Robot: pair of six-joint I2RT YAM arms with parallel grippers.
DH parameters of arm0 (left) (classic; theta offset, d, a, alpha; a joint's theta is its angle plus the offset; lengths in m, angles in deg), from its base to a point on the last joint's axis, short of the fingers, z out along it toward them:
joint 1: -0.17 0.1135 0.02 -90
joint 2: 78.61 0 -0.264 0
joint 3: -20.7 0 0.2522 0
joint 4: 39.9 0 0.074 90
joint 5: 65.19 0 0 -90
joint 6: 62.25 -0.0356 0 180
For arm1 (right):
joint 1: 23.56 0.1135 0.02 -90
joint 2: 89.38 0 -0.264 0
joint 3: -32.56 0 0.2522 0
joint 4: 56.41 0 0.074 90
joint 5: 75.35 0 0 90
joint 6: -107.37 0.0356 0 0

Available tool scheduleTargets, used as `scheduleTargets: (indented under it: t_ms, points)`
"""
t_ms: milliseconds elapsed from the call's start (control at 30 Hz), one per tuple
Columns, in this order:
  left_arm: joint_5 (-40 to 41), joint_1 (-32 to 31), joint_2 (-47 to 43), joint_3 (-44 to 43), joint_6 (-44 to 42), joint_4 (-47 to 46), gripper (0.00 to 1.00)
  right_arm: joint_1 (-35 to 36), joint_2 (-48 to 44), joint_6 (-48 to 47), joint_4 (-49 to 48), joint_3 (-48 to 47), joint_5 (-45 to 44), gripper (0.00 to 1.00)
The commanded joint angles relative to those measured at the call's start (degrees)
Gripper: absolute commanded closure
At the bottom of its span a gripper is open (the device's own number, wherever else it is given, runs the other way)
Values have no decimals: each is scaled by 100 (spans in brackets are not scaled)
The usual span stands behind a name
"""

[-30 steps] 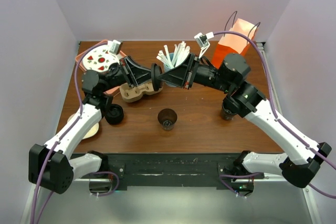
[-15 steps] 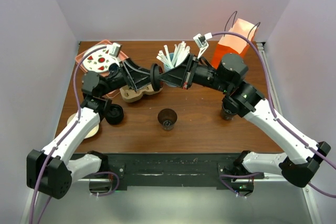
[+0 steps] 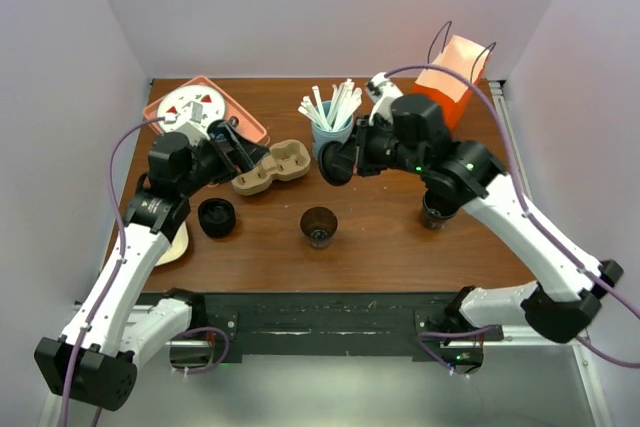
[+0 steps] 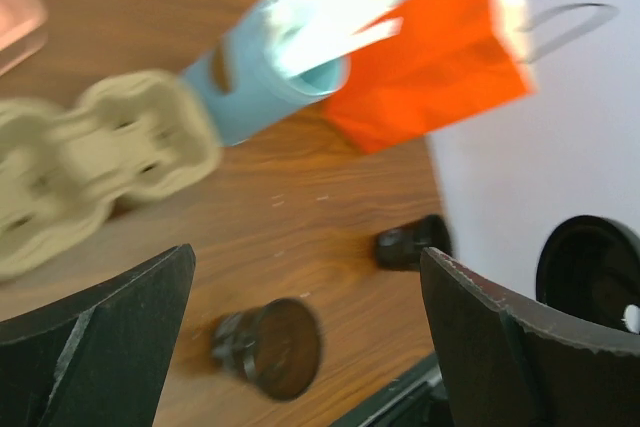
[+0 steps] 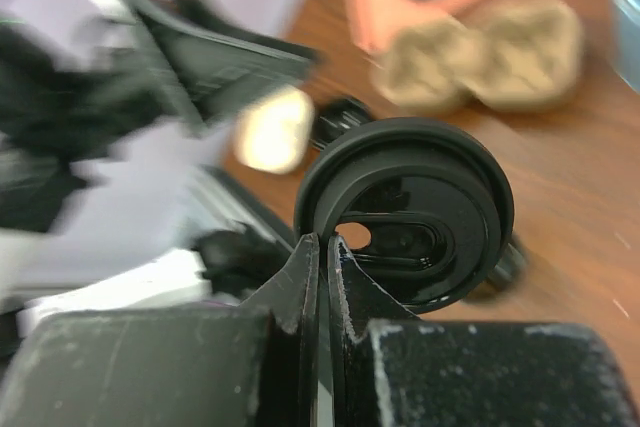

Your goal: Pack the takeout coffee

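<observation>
My right tool [image 3: 345,159] is closed narrow on the rim of a black lid [image 3: 330,164]. From above, the lid stands on edge, clear of the tabletop [image 3: 380,242], just right of the cardboard carrier [image 3: 270,167] and just in front of the blue holder [image 3: 330,127] of white sticks. In the right wrist view, the two fingers [image 5: 300,277] meet at the lid's near edge, and the lid's outer face [image 5: 410,207] is turned toward the camera.

My left tool [image 3: 240,147] is spread wide and holds nothing. It hangs over the left end of the carrier, near the pink tray [image 3: 245,117]. In the left wrist view, the fingers [image 4: 100,337] sit well apart, with the open coffee cup showing between them.

The open coffee cup [image 3: 319,225] stands uncovered at the front centre of the tabletop, apart from both tools. A second lid [image 3: 216,217] lies flat on the tabletop beside my left arm. A second cup [image 3: 433,215] stands partly hidden under my right forearm. The orange bag [image 3: 445,82] stands upright at the far right corner. A pale disc [image 3: 178,245] lies at the left edge.
</observation>
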Motion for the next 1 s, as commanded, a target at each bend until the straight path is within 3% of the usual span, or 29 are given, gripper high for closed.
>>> scheduleTargets:
  t_ms: [0, 167, 467, 967]
  points:
    - [1340, 16, -238, -207, -524, 1711, 0, 230, 598, -322, 1475, 181, -797, 100]
    - [1946, 16, -239, -40, -463, 2363, 1, 582, 1222, -366, 1713, 139, -1317, 100]
    - [1806, 25, -221, 110, -410, 2452, 3, 1250, 2558, -498, 2398, -854, -1739, 100]
    - [1991, 25, -177, 145, -419, 2478, 3, 1453, 3095, -366, 2064, -872, -1625, 100]
